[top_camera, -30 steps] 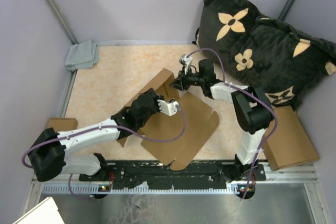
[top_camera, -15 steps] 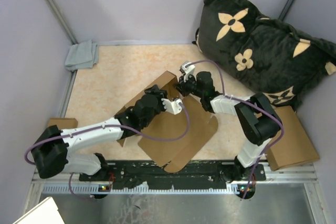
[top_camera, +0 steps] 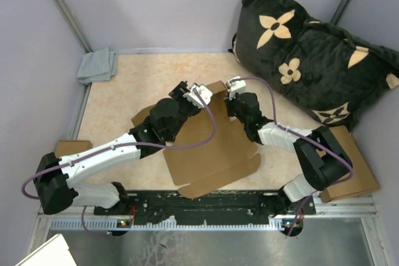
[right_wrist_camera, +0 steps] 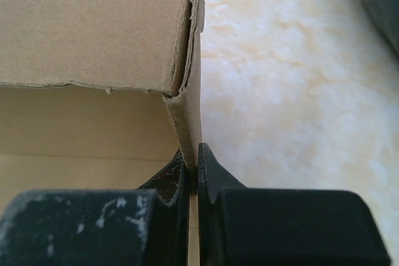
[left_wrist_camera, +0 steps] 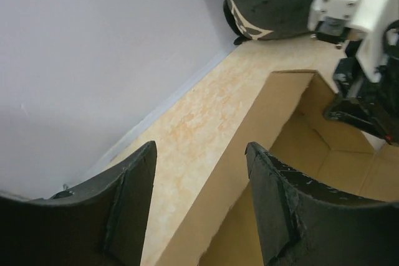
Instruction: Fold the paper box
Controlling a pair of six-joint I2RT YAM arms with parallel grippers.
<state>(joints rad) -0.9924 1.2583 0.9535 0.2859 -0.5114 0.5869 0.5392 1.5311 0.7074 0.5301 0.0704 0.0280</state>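
Two hands at the raised wall of the paper box

Near the centre of the top view, the paper box point(top_camera: 212, 147) lies on the desk point(top_camera: 124, 85). It is mostly flat, with one wall standing up at its upper edge. The right hand point(right_wrist_camera: 193, 154) is pressed together on a thin side wall of this box, just below the corner, pinching the cardboard. The left hand point(left_wrist_camera: 199, 151) is spread wide and holds nothing; in its wrist view the top of the raised wall shows between its fingers. A black cushion point(top_camera: 305, 48) fills the upper right of the frame.
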